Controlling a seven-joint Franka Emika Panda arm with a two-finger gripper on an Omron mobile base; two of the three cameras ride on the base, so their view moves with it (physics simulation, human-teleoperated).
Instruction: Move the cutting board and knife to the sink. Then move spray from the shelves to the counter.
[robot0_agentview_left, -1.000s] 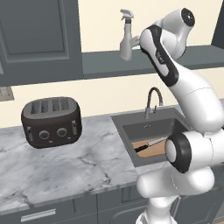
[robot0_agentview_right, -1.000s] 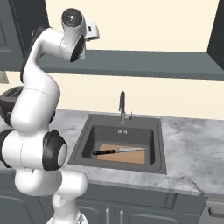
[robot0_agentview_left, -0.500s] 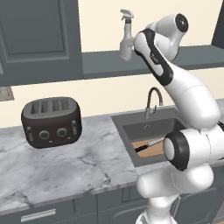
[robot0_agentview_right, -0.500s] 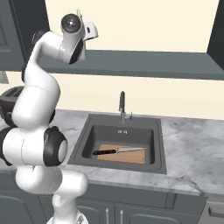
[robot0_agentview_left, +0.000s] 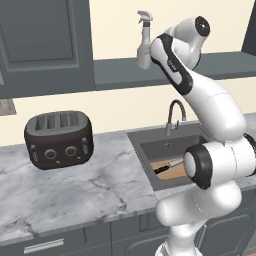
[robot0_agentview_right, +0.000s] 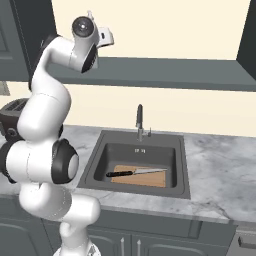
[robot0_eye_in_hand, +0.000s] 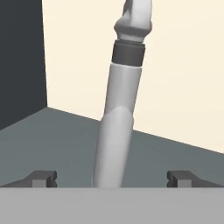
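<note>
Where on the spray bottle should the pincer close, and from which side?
Grip the spray on its slim round body, below the dark collar. Come straight in from the shelf's open front; the open pincer already straddles the upright bottle.

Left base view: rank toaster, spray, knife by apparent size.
1. toaster, clearly largest.
2. spray, slimmer; farther back on the shelf, so its true size is unsure.
3. knife, smallest, partly hidden by the arm.

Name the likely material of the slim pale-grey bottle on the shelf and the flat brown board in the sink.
Slim pale-grey spray bottle: probably plastic, smooth and slightly translucent, white nozzle.
Flat light-brown cutting board: apparently wood, matte, faint lengthwise grain stripes.
</note>
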